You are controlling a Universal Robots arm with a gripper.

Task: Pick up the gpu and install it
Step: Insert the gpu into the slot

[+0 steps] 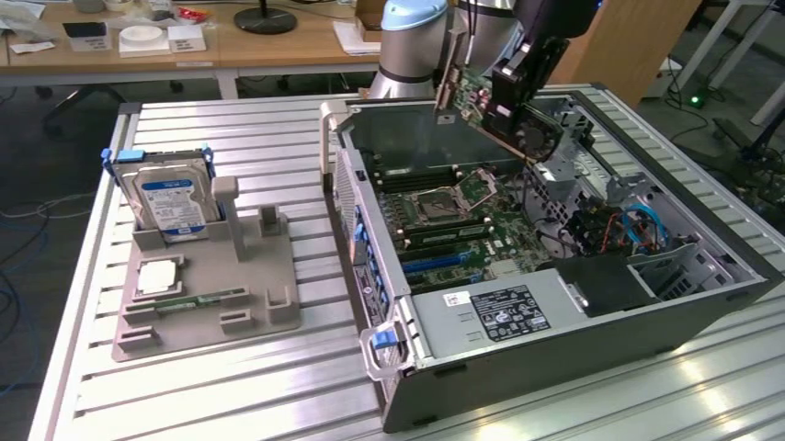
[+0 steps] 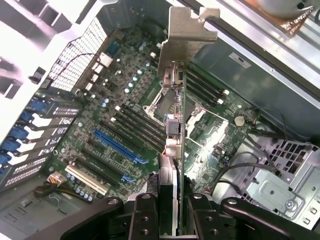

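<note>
The gpu (image 1: 476, 103), a green card with a dark fan face and a silver end bracket, hangs tilted above the back of the open computer case (image 1: 552, 340). My gripper (image 1: 516, 83) is shut on it from above. In the wrist view the gpu (image 2: 179, 125) shows edge-on, its silver bracket (image 2: 182, 37) pointing away, and my gripper (image 2: 172, 212) clamps it between dark fingers (image 2: 145, 217). Below it lie the motherboard (image 2: 125, 100) and its blue expansion slots (image 2: 117, 147). The card is clear of the board and touches no slot.
A grey holder (image 1: 209, 285) on the slatted metal table (image 1: 245, 386) at the exterior view's left carries a hard drive (image 1: 172, 207), a memory stick (image 1: 197, 300) and a square chip (image 1: 160, 276). Cables and a drive cage (image 1: 638, 230) crowd the case's right side.
</note>
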